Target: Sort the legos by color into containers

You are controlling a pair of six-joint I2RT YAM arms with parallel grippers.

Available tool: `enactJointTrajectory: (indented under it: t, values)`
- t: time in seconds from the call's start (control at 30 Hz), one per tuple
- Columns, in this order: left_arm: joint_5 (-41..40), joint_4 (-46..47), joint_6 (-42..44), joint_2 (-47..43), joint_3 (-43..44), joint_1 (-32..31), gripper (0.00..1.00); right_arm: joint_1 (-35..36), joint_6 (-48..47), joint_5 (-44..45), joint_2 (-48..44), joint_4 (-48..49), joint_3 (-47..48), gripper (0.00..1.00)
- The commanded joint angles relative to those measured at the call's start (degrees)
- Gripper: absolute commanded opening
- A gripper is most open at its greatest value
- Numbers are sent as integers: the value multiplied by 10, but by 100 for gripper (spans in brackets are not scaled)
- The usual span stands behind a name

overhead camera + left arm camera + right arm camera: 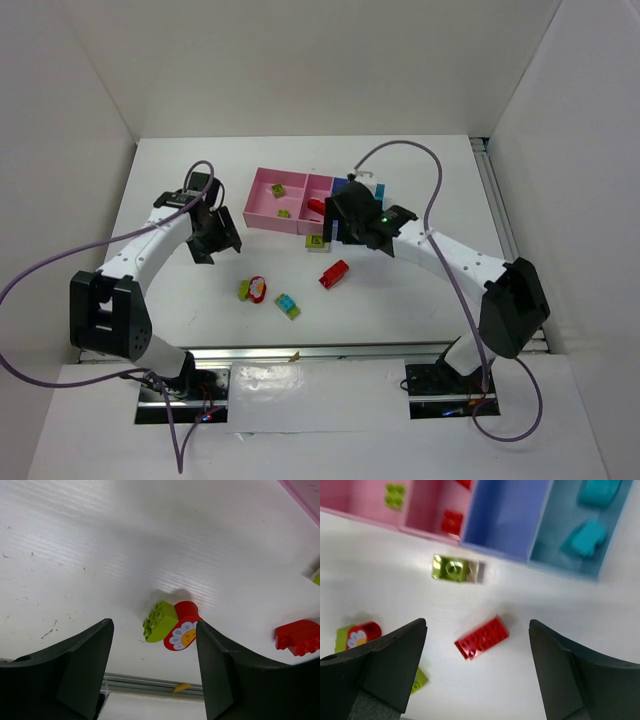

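Just ahead of right tool point(477, 624), red lego point(481, 637).

**Pink, blue, lime and red on white**

The table point(400, 310) is plain white. Of the bins, the first pink bin point(355, 497) and second pink bin point(427, 505) match, next to a blue bin point(505, 515) and a light blue bin point(555, 507) with teal bricks point(585, 539) in it. The square brick point(451, 568) is lime green, the long brick point(481, 637) red. The rounded piece point(182, 630) is red, printed with a white daisy with a yellow centre. The small brick point(160, 621) touching it is lime green. The arms point(150, 240) are white, the cables point(438, 180) purple.
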Motion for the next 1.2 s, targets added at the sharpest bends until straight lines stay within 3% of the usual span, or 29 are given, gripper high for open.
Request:
enactJointTrajectory:
  t: [0.0,0.17,0.47,0.77,1.07,1.17]
  values:
    - [1,8,23,20,32,-2,78,9,138,-26,2,-30,-64,91]
    - [22,8,33,31,43,-15,78,29,205,-5,2,31,-122,91]
    - [22,8,33,20,30,-35,78,29,237,-5,79,60,-85,88]
    - [11,8,33,20,25,-46,78,34,274,23,136,-22,-35,67]
    - [11,13,33,20,20,-46,78,64,274,53,137,-80,-16,69]
    - [16,13,33,20,20,-46,78,76,274,53,137,-86,-16,63]
